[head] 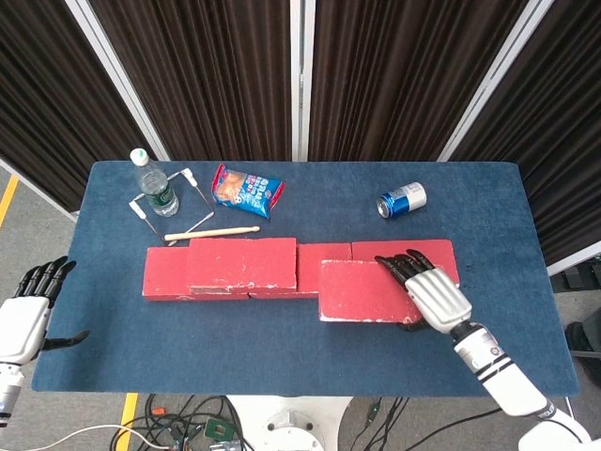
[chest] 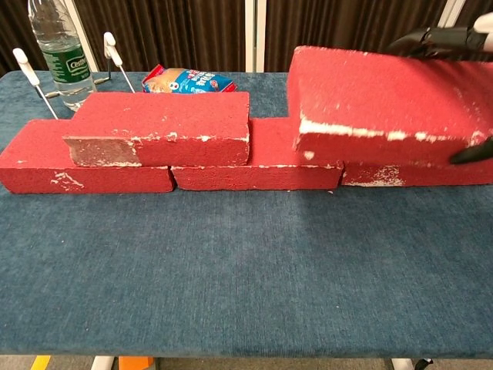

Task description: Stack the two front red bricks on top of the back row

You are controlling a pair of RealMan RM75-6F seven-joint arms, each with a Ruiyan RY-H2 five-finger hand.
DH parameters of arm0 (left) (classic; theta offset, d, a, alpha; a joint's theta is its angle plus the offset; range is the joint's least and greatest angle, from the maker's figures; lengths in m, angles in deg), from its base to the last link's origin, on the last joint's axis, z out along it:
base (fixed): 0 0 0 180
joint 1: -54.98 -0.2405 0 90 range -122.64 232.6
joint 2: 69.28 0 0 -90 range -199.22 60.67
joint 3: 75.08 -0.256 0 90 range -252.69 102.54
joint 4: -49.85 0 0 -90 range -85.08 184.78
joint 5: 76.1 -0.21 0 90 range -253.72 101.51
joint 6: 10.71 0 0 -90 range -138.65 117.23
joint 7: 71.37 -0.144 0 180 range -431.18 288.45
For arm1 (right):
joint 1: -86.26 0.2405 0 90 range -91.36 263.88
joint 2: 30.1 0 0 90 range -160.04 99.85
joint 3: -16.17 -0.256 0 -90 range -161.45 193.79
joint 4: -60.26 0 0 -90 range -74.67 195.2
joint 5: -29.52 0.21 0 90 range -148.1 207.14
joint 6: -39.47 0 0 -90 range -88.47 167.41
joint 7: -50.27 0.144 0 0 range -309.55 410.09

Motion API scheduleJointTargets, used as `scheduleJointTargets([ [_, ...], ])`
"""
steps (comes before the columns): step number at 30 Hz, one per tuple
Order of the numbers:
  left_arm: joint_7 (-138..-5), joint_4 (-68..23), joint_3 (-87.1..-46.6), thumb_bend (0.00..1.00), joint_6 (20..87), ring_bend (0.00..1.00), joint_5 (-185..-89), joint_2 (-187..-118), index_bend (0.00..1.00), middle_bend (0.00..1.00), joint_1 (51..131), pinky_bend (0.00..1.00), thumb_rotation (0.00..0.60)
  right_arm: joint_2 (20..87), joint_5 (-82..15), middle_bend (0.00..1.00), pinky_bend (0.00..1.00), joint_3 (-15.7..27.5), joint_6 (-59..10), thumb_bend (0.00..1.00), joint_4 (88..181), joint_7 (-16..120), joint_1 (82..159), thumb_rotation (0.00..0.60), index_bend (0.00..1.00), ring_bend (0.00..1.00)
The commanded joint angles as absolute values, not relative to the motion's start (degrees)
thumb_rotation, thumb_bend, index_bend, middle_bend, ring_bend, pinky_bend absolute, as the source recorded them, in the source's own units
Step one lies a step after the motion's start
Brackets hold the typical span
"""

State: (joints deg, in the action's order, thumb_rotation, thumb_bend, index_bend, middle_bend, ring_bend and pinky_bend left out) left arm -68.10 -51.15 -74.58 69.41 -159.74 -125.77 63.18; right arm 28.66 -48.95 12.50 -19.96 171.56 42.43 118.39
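Dark pleated curtains (head: 207, 75) w/ white posts (head: 297, 75); grey floor (head: 28, 225), yellow line (head: 7, 199).

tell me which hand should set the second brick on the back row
Right. The right hand already holds the lifted brick over the back row; the left hand hangs open off the table's left edge.
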Motion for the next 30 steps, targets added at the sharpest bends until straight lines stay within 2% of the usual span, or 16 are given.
scheduleJointTargets([
  [1,-67.9,-51.0,-74.5,0.05,69.1,0.00,-159.7,-125.9,0.01,0.00,63.2,0.00,0.600,28.0,-45.9,0.27,0.08,10.3,-17.4,0.09,169.1,43.0,120.2,0.600,0.00,0.11],
  [13,-65.2,-50.1,-74.5,0.05,69.6,0.00,-161.1,-126.1,0.01,0.00,62.9,0.00,0.600,32.4,-44.6,0.28,0.10,6.5,-1.6,0.09,154.8,53.4,130.1,0.600,0.00,0.11],
  [23,-64.2,-49.3,-74.7,0.05,69.2,0.00,-162.0,-126.0,0.01,0.00,63.0,0.00,0.600,36.7,-46.4,0.29,0.10,5.8,5.6,0.09,148.7,61.3,135.1,0.600,0.00,0.11],
  [30,-63.6,-49.4,-74.8,0.05,68.7,0.00,-162.4,-125.9,0.01,0.00,63.2,0.00,0.600,37.0,-48.4,0.29,0.10,6.0,7.4,0.09,147.6,63.6,137.0,0.600,0.00,0.11],
])
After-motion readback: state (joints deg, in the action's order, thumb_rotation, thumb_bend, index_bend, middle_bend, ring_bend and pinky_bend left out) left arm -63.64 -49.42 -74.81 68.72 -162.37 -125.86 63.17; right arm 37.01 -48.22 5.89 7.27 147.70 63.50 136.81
